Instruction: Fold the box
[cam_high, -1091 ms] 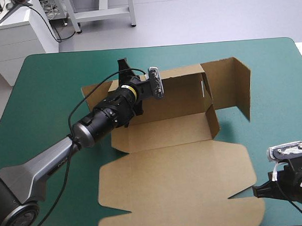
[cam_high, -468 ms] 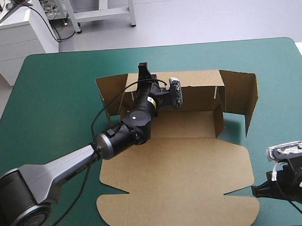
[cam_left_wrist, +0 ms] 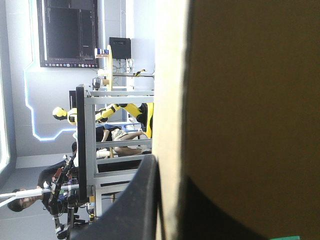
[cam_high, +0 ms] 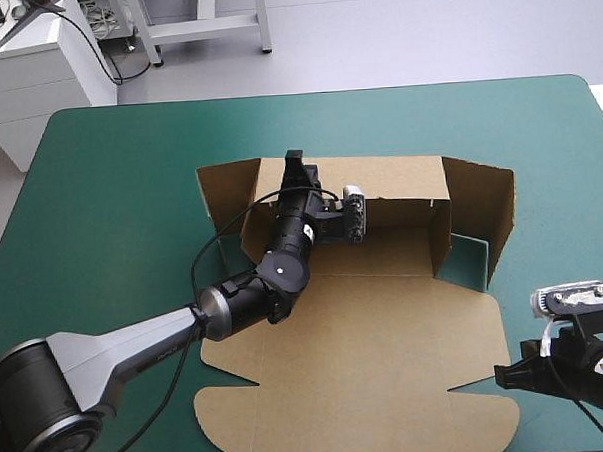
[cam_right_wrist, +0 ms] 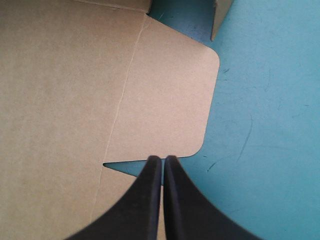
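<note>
Your left gripper (cam_high: 297, 168) pinches the box (cam_high: 366, 333) back wall, now standing straighter, ready for tucking; right gripper (cam_right_wrist: 163, 159) is closed, empty

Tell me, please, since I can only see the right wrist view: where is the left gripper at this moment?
Observer: The left gripper is at the far side of the box, pinched shut over the top edge of its far wall.
Operator: Are any other walls standing?
Observer: Yes, the right side wall is raised, while the lid lies flat on the table.
Operator: And the left side?
Observer: The left side wall is raised too.
</note>
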Robot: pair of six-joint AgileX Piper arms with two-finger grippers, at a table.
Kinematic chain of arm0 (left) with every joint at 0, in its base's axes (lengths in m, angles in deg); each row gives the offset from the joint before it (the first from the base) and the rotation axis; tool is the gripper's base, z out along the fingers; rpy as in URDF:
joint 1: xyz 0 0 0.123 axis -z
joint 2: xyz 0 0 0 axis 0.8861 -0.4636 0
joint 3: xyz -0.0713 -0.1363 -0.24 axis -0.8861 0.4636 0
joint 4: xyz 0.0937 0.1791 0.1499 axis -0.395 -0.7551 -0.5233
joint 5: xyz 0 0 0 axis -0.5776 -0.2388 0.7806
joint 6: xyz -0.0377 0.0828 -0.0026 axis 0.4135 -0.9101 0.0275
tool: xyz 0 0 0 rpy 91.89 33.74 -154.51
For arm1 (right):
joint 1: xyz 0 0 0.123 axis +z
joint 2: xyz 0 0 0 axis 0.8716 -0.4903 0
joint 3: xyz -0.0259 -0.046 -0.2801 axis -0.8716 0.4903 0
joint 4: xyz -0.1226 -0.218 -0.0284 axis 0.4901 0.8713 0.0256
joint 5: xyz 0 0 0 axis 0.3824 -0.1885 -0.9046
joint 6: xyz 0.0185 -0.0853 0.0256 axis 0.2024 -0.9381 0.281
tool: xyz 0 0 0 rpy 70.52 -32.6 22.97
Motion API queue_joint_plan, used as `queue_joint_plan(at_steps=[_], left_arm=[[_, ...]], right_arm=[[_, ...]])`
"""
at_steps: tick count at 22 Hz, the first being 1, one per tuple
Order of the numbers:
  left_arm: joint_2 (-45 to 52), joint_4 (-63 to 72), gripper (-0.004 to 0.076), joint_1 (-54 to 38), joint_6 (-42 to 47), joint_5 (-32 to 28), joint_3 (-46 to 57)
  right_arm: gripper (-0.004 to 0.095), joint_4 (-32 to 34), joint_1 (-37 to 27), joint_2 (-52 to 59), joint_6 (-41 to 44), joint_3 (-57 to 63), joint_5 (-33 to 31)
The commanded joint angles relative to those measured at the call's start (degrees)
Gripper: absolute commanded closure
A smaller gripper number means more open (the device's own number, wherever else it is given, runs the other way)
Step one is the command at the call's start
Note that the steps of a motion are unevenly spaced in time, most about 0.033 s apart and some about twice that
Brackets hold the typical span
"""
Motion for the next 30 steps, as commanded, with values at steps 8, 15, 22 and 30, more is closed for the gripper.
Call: queue_joint_plan(at_steps=[8, 15, 22, 30], left_arm=[[2.7, -0.7, 0.0732, 0.4, 1.2, 0.8, -0.9], [2.7, -0.7, 0.0732, 0.4, 1.1, 0.2, -0.9], [2.7, -0.7, 0.0732, 0.4, 1.1, -0.1, -0.9], [2.7, -0.7, 0.0732, 0.4, 1.2, -1.9, -0.9]], right_arm=[[0.0149, -4.7, -0.3, -0.4, 3.2, -1.4, 3.2], [0.0135, -12.0, -0.3, -2.3, -0.3, -3.3, 8.7], [0.0172, -10.7, -0.3, -24.9, -1.0, -29.0, 13.4], [0.0172, -10.6, -0.3, -49.1, 0.3, -51.8, 9.7]])
